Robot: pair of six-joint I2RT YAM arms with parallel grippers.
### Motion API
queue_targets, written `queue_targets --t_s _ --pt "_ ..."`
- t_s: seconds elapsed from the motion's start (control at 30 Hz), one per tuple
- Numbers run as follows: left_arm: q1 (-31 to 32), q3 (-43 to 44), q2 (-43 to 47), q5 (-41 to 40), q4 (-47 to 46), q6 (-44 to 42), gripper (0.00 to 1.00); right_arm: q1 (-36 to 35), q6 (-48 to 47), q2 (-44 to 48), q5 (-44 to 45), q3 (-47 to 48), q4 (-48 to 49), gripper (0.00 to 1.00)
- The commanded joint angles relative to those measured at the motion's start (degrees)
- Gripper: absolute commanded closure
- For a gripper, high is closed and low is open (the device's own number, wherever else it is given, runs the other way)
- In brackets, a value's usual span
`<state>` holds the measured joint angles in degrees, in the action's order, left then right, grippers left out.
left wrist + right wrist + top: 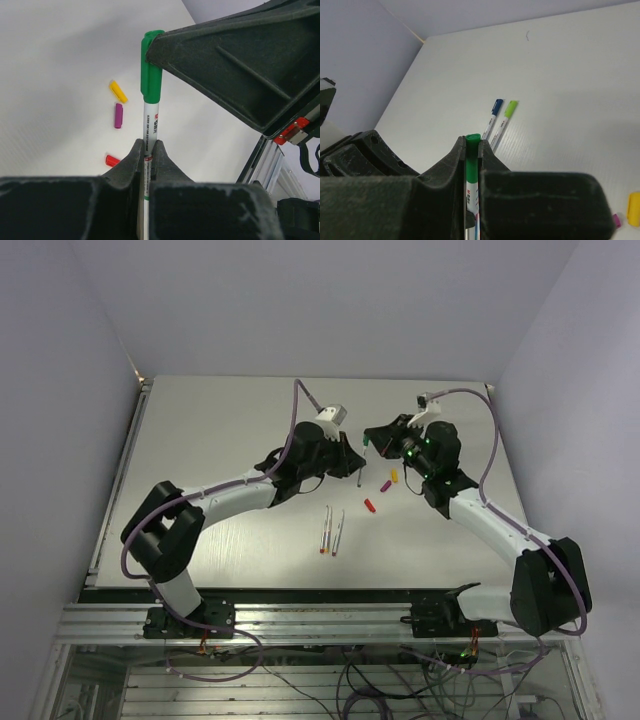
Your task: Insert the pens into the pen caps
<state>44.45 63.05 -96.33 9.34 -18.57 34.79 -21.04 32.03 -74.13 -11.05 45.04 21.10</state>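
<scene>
Left wrist: your left claw (148,148) grips a pen (151,121), right claw (472,148) its green cap (151,75). Two pens (492,116) look capped; three caps (118,115) wait.

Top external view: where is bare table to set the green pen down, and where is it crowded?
Bare: the far-left quarter of the table beyond the left arm, and the far strip behind the left hand and right hand. Crowded: by them, where the yellow cap, purple cap and red cap lie, two pens beside.
</scene>
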Motion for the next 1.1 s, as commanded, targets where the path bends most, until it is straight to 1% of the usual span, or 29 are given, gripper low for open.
queue_targets --t_s 0.0,0.17,0.37,0.5,0.6,0.7,0.8,0.9,1.07 --pt "-3.49 6.43 0.88 -4.48 -13.16 -1.12 0.93 -2.52 -3.24 -2.14 -6.84 -0.85 -13.90 1.00" --pt "-4.62 7.25 0.86 -4.55 -13.51 -1.61 0.93 -4.10 -5.83 -4.69 -6.75 1.26 -18.83 1.00" --pt "-5.34 7.33 1.10 -3.86 -12.98 -1.78 0.93 -4.25 -5.38 -6.09 -5.23 2.62 -18.81 1.00" --pt "-5.34 6.72 0.75 -1.84 -10.59 -2.57 0.93 -4.28 -4.08 -6.89 -0.48 4.56 -16.87 1.00" --pt "-5.17 5.19 0.45 -0.37 -8.15 -2.64 0.93 -4.20 -4.83 -7.17 3.72 7.75 -15.80 1.00" --pt "-4.55 3.74 0.00 0.06 -4.13 -4.32 0.93 -4.19 -5.98 -6.87 7.15 11.16 -13.84 0.94" --pt "-3.87 3.23 -1.24 0.32 0.06 -6.35 0.93 -4.19 -6.63 -6.13 11.44 14.77 -11.85 0.78" --pt "-3.47 3.01 -2.38 -0.32 2.36 -7.39 0.93 -4.01 -7.57 -4.23 15.37 16.36 -9.78 0.63" --pt "-3.34 4.59 -4.66 -2.76 5.85 -8.13 0.93 -3.92 -9.64 0.24 20.63 14.92 -8.03 0.56"
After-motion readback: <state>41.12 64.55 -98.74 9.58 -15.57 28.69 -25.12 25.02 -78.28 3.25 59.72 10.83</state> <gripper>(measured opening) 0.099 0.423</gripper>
